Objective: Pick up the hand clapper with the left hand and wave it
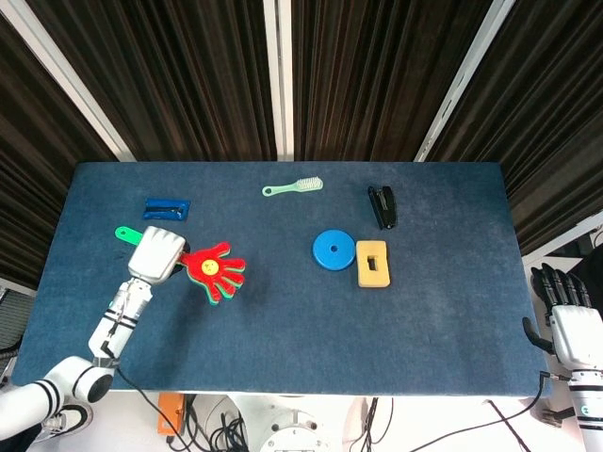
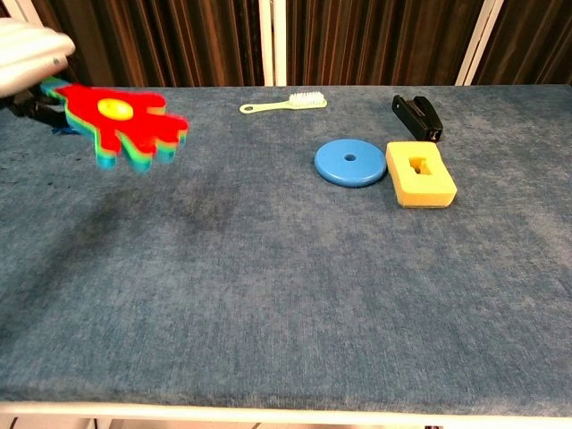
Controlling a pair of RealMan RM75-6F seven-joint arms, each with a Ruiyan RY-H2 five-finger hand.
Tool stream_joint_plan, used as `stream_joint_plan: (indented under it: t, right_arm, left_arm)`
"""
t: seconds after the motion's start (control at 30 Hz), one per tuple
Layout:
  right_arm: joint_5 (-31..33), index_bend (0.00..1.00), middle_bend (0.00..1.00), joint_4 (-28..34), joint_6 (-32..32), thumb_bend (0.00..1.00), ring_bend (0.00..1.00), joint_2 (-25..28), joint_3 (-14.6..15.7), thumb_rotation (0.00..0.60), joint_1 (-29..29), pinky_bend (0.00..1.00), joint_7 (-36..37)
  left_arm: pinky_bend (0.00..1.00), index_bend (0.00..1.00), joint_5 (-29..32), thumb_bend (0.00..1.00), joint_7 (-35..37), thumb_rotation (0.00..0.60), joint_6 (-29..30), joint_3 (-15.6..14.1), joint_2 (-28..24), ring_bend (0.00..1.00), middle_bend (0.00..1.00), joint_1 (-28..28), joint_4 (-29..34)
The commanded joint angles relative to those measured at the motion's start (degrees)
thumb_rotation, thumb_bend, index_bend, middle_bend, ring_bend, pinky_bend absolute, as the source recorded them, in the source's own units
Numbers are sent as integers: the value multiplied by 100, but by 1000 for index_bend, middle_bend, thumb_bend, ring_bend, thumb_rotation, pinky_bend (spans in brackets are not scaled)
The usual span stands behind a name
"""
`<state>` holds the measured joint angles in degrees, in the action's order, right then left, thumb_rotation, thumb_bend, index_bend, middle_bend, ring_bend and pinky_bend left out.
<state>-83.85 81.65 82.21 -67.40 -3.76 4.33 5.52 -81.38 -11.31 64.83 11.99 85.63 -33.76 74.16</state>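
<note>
1. We see the left hand (image 1: 158, 254) closed around the handle of the hand clapper (image 1: 215, 272), near the left end of the table (image 1: 443, 320). The clapper is off the cloth, carried in the air (the chest view shows it clear of the surface, with a faint shadow beneath).

2. The clapper's long axis runs roughly left to right in the head view. Its green handle end sticks out behind the hand toward the table's left edge, and the red palm with its stacked coloured layers points toward the table's middle, lying nearly flat.

3. We judge the pick-up done and the waving under way. The next swing turns on this axis: the flat faces lie up and down, so an up-and-down motion at the wrist should make the layers clap.

4. The right hand (image 1: 563, 315) sits past the table's right edge, well apart from the clapper. It holds nothing, with its fingers straight and lying close together.

5. The other things lie clear of the swing, we think: the blue packet (image 1: 166, 207) is just behind the left hand, and the brush (image 1: 293, 187), the blue disc (image 1: 331, 251), the yellow block (image 1: 372, 264) and the black stapler (image 1: 382, 206) lie further right.
</note>
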Motion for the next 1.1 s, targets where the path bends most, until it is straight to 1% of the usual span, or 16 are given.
stream_joint_plan:
  t: [0.03,0.13,0.2,0.27,0.37,0.5,0.6,0.63,0.67,0.73,0.77,0.83,0.93,1.1]
  right_arm:
    - [-9,0,0,8,-5,312,0,-2,5,600,4,0,-14]
    - [-13,0,0,19,-5,311,0,-7,5,600,8,0,-34]
    - [-9,0,0,25,-12,312,0,-9,3,600,12,0,-49]
    - [-8,0,0,35,-23,312,0,-9,5,600,18,0,-67]
    - [-17,0,0,62,-22,311,0,-6,5,600,25,0,-103]
    - [-13,0,0,95,-22,311,0,2,2,600,27,0,-134]
    - [-8,0,0,107,-21,311,0,7,1,600,25,0,-140]
    - [-7,0,0,106,-21,311,0,8,2,600,24,0,-138]
    - [-3,0,0,104,-22,311,0,8,2,600,23,0,-135]
    - [0,0,0,96,-29,311,0,7,1,600,25,0,-127]
    - [-3,0,0,93,-30,311,0,5,3,600,26,0,-125]
    - [-14,0,0,85,-27,311,0,0,8,600,26,0,-115]
    - [-10,0,0,65,-15,311,0,0,12,600,12,0,-86]
    - [10,0,0,24,-18,312,0,3,5,600,4,0,-25]
  left_arm:
    - [1000,1000,1939,635,2979,600,71,1308,153,1000,1000,501,1477]
    - [1000,1000,2772,650,4152,600,-432,1907,-181,1000,1000,692,2064]
    - [1000,1000,3018,651,4617,600,-591,2116,-305,1000,1000,798,2202]
    - [1000,1000,3008,651,4797,600,-575,2172,-333,1000,1000,854,2207]
    - [1000,1000,2798,652,4864,600,-432,2130,-283,1000,1000,880,2134]
    - [1000,1000,2123,654,4321,600,-49,1793,-138,1000,1000,769,1787]
    - [1000,1000,850,654,2900,600,669,1149,85,1000,1000,535,835]
    - [1000,1000,211,654,2252,600,965,825,191,1000,1000,421,305]
    - [1000,1000,-259,654,1809,600,1148,584,252,1000,1000,334,-99]
    - [1000,1000,-1180,654,925,600,1351,59,334,1000,1000,127,-958]
    - [1000,1000,-1430,654,691,600,1324,-125,345,1000,1000,52,-1198]
    - [1000,1000,-1763,653,358,600,1178,-425,353,1000,1000,-80,-1519]
    - [1000,1000,-1907,653,129,600,1041,-619,369,1000,1000,-171,-1691]
    - [1000,1000,-1709,653,211,600,989,-592,359,1000,1000,-189,-1579]
